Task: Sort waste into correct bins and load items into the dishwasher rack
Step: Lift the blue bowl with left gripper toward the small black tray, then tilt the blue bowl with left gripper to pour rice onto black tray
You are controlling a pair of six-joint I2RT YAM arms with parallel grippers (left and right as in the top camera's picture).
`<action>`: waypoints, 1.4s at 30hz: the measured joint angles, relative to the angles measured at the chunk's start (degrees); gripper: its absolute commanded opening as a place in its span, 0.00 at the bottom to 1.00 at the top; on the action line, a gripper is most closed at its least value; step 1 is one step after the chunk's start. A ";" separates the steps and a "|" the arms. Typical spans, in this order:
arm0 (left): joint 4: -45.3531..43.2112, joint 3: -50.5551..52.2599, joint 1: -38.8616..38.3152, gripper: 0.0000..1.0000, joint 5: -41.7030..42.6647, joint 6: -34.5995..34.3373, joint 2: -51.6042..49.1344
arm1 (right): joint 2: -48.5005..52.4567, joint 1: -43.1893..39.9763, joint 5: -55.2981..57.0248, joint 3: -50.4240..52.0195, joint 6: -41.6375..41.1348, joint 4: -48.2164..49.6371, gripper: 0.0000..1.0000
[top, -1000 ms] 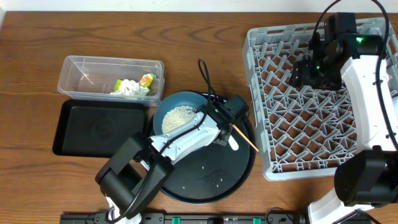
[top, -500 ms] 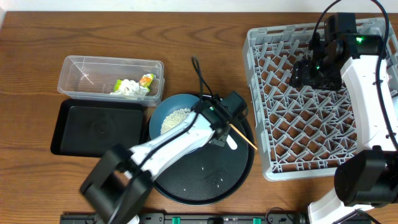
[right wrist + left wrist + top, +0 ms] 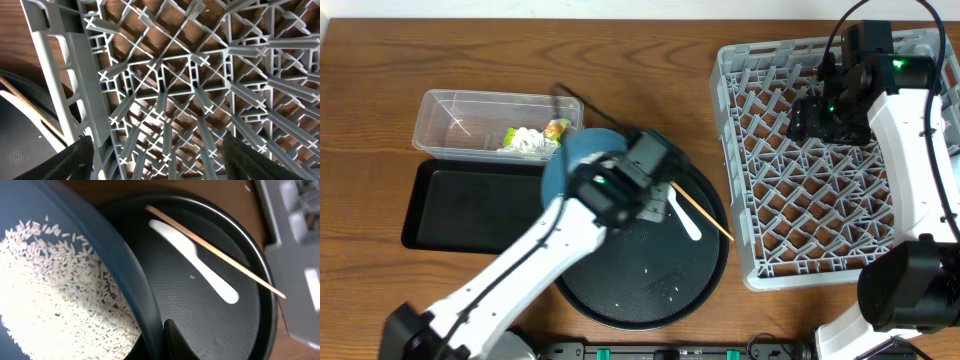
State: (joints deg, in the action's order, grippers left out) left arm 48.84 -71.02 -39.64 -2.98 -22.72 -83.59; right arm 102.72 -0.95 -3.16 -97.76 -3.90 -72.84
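The waste sorting looked partly done. The crumpled white tissue (image 3: pixel 523 142) and the small yellow-green wrapper (image 3: pixel 557 128) already lay in the clear plastic rectangular tub (image 3: pixel 450 110), beyond and to the left of the left claw (image 3: pixel 164 332). That claw was clamped on the rim of the dark blue round bowl (image 3: pixel 125 260), held up off the wooden counter (image 3: pixel 380 80) near the tub's corner, with the heap of loose white rice grains (image 3: pixel 55 285) in it, so the rice had yet to be tipped out. The shallow black rectangular tray (image 3: pixel 460 210) to the claw's left showed nothing in it. A few stray grains (image 3: pixel 665 287) lay on the large round black tray (image 3: pixel 620 300) below the claw. Loading seemed not to have begun: the white plastic knife (image 3: pixel 683 216) and a thin wooden chopstick (image 3: pixel 710 220) lay just right of the left claw on that round tray. The large square light-grey plastic rack (image 3: pixel 740 200) showed no dishes. The right claw (image 3: pixel 157 150) hung over the rack with its jaws apart and empty. No cups appeared in any view.
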 measured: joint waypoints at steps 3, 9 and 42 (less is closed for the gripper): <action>1.42 0.00 4.11 0.06 0.04 -0.22 1.79 | 0.00 0.00 0.00 0.00 0.00 0.00 0.76; 2.75 0.00 13.46 0.06 2.51 -0.33 3.04 | 0.00 0.00 0.02 0.00 0.00 -0.11 0.76; -3.02 3.65 65.07 0.06 58.38 15.72 -1.07 | 0.00 0.00 1.29 0.00 0.00 -0.87 0.76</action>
State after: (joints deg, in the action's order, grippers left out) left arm 45.82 -67.37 25.43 55.40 -7.01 -84.66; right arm 102.72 -0.95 -1.87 -97.76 -3.90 -73.71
